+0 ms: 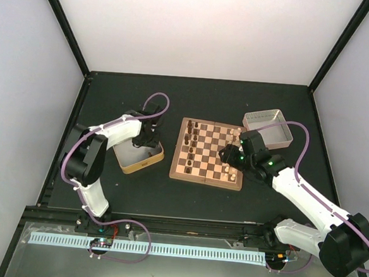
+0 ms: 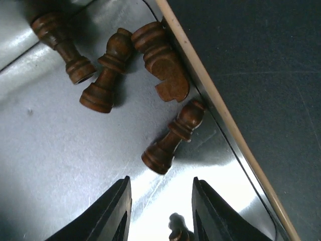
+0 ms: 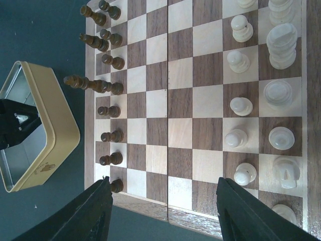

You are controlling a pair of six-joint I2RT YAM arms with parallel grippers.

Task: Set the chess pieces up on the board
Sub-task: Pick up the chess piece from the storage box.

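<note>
left of the board, inside the gold tin: left claw pointing down at the shiny tin floor, jaws apart, a dark piece between them. holds no piece, touches none.

just past its fingertips, also left of the board, four loose pieces lying on their sides on the tin floor. among them a knight resting against the tin's wall, and a small round-headed one lying nearest the claw, head toward that same wall.

on the board's left side, dark pieces standing upright in two rows: inner row filled end to end, outer row filled only toward the board's far edge.

on the board's right side, cream pieces standing in two rows.

above the board's near right part, right claw hanging with jaws wide apart, nothing gripped, clear of every piece.

beyond the board's far right corner, silver tin, close to that corner but apart from it.

under the board and both tins, black table.
</note>
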